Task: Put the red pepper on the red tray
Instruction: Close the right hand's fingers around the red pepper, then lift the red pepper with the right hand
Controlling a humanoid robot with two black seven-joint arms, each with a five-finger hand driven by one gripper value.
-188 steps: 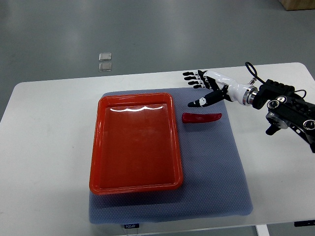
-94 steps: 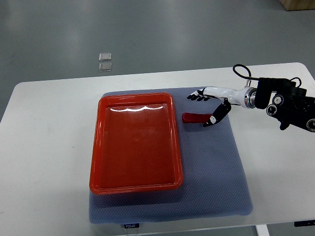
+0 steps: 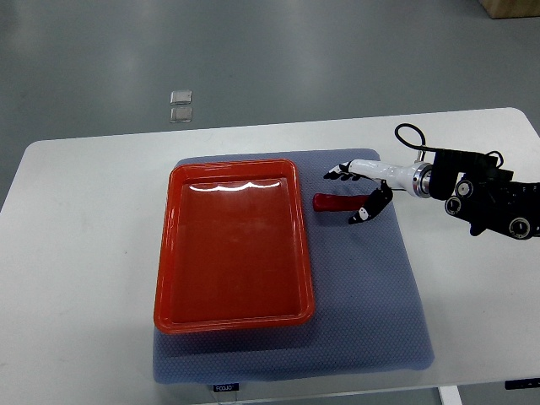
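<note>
While it lies flat on the blue-grey mesh mat (image 3: pixel 363 287), the slim, glossy red pepper (image 3: pixel 334 202) sits just to the right of the shallow, rectangular red plastic tray (image 3: pixel 165 253), near the tray's upper right corner but apart from its rim. Its long axis runs roughly left to right across the picture, square to the tray's long side; the left end is blunt and faces the tray, while the right end is hidden beneath the robot's hand.

That right hand (image 3: pixel 361 187), black-fingered with a white back, reaches in from the right edge and straddles the pepper's right end: the fingers (image 3: pixel 341 173) are spread on the far side, the thumb drops on the near side, so the pepper lies in the gap between. The hand looks partly open, set for a pinch across the narrow width, and I cannot tell whether it touches the pepper yet. Nothing is lifted.

Beneath the mat is a white table (image 3: pixel 76 253). No left arm shows.
</note>
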